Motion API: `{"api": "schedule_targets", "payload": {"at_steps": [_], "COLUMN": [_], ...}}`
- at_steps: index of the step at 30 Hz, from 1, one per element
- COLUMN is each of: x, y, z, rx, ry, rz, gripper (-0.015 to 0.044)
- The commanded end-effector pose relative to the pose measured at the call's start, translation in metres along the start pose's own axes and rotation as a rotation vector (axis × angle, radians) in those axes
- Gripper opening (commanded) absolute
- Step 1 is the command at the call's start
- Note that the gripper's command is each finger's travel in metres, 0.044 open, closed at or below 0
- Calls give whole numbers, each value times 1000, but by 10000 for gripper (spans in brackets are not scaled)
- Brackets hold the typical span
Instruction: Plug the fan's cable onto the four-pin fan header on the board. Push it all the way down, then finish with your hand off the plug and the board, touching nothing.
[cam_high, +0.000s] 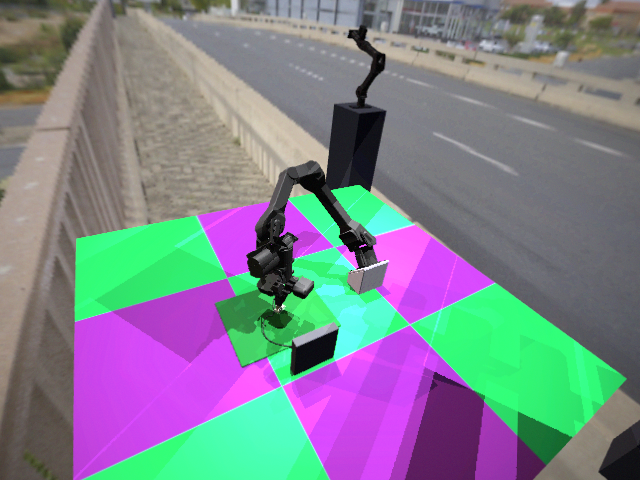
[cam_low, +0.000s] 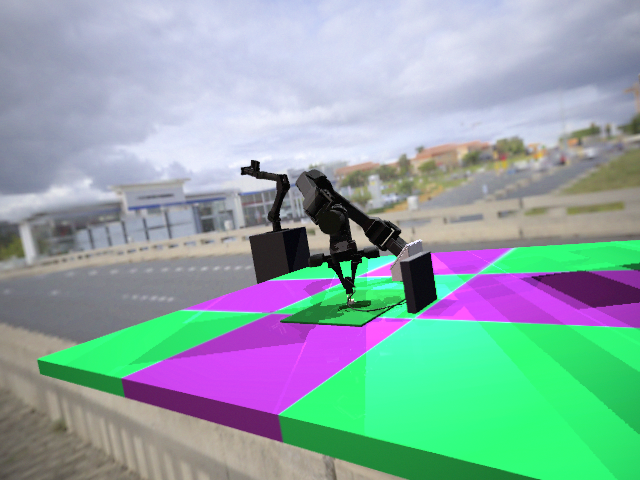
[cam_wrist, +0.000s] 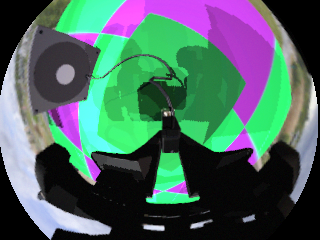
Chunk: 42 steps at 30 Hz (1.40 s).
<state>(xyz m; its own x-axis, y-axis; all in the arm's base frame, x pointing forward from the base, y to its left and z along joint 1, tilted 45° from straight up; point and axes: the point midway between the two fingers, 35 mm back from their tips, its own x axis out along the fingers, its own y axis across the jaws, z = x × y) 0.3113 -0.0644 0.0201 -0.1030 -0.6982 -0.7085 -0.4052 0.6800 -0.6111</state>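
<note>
Black fingers fill the lower middle of the wrist view, where the claw (cam_wrist: 167, 135) is clenched on the plug (cam_wrist: 166, 115), a small pale piece at the fingertips. Just past it, in the centre of the frame, lies the dark green board (cam_wrist: 220, 74), flat on the table (cam_high: 155, 413). Whether the plug touches the header I cannot tell; the header itself is too small to pick out. The plug points straight down toward the board in the exterior view, so the coming move looks like a short vertical push along that axis, not a sideways one. From the plug the thin black cable (cam_wrist: 134, 62) curls up and left across the board to the fan (cam_wrist: 62, 75), which stands upright at the upper left of the wrist frame, well apart from the claw. Farthest off, behind the table, a second arm on a dark pedestal (cam_high: 355, 144) takes no part.
</note>
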Motion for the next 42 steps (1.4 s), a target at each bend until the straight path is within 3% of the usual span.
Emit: {"api": "schedule_targets", "payload": {"at_steps": [1,42], "x": [0,2], "y": [-1,0], "z": [1,0], "rx": [-3,-5], "ry": [-1,-1], "rz": [-3,-3], "gripper": [0,0]}}
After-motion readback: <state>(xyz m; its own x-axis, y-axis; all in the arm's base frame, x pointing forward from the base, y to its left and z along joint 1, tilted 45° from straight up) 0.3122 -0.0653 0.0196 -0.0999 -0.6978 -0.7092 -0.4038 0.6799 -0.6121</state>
